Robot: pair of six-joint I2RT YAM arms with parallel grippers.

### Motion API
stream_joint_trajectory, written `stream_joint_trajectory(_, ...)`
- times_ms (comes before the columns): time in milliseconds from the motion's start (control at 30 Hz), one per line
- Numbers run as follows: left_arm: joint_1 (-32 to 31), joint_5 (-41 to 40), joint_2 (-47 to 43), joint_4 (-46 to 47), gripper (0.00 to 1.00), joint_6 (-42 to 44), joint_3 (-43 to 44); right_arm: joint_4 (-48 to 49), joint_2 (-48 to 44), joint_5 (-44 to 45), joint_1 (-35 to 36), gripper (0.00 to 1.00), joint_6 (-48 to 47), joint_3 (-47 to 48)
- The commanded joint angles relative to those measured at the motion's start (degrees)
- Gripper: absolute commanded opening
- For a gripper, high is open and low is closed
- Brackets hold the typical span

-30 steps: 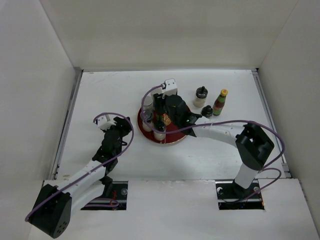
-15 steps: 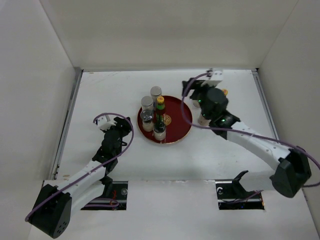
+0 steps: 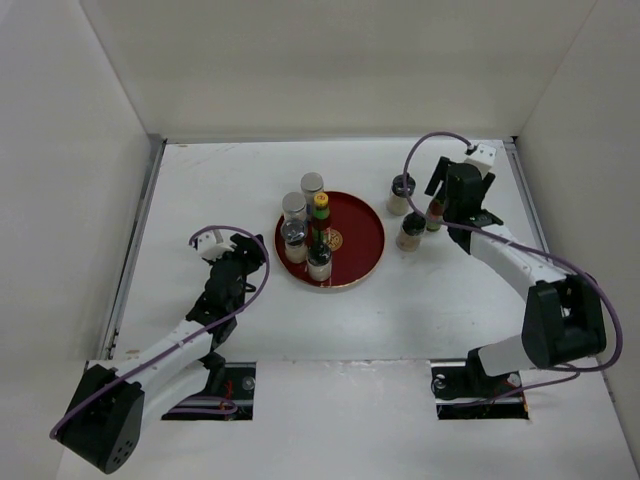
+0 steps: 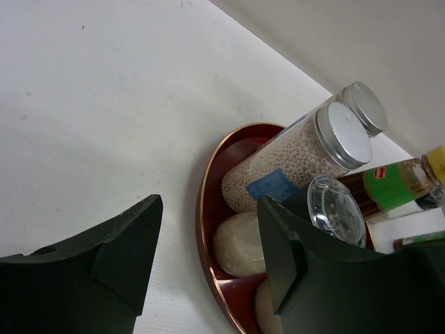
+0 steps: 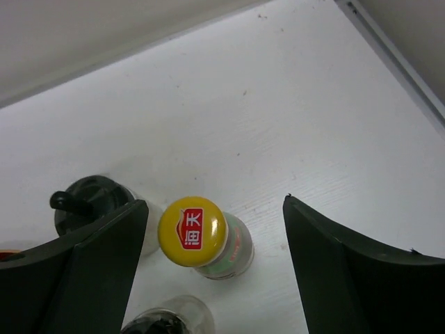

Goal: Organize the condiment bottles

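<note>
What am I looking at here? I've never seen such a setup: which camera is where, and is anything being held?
Two robot arms are bolted at the near edge of a white table. The overhead view looks down from above and behind them. The other two come from a camera on each wrist, so the dark shapes are that arm's fingers. A red plate carries several small bottles, including two silver-capped shakers. Two black-topped shakers and a yellow-capped sauce bottle stand on the table to its right. The right gripper is open, one finger either side of that sauce bottle, not gripping it. The left gripper is open and empty, left of the plate.
</note>
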Motion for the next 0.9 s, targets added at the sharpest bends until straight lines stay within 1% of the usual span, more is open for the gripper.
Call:
stream_joint_trajectory(0, -0.3, 0.3, -0.2, 3.2, 0.55, -0.1, 0.0, 0.7, 0.7, -2.4, -1.2, 0.84, 0.8, 3.5)
stream_joint_trajectory(133, -0.4, 0.3, 0.1, 3.4, 0.56, -0.2, 0.1, 0.9, 2.6, -3.0, -1.5, 0.66, 1.4, 4.1)
stream_joint_trajectory(267, -0.5, 0.1, 0.4, 3.5, 0.56, -0.4, 0.2, 1.8, 2.4, -1.7, -1.4, 0.43, 1.3, 3.7)
stream_joint_trajectory(333, -0.5, 0.3, 1.2, 3.7, 0.56, -0.3, 0.4, 3.0, 1.0, 0.4, -1.3, 0.36, 0.6, 3.6)
stream_joint_trajectory(467, -0.7, -0.1, 1.1, 3.8, 0.56, -0.2, 0.4, 6.1, -4.4, 4.8, -0.2, 0.31, -1.6, 4.1)
stream_joint_trajectory(633, -0.8, -0.1, 0.7, 4.2, 0.56, 0.0, 0.1, 6.3, -9.9, 5.6, 1.7, 0.3, -4.8, 8.4)
stream_joint_trajectory(733, -0.7, 0.1, 1.1, 4.4, 0.56, 0.0, 0.3, 5.6, -11.9, 5.3, 4.4, 0.29, -7.3, 11.4)
stream_joint_trajectory(867, -0.4, -0.1, 0.3, 4.4, 0.56, 0.0, -0.1, 4.6, -12.3, 4.3, 10.0, 0.29, -9.8, 15.3)
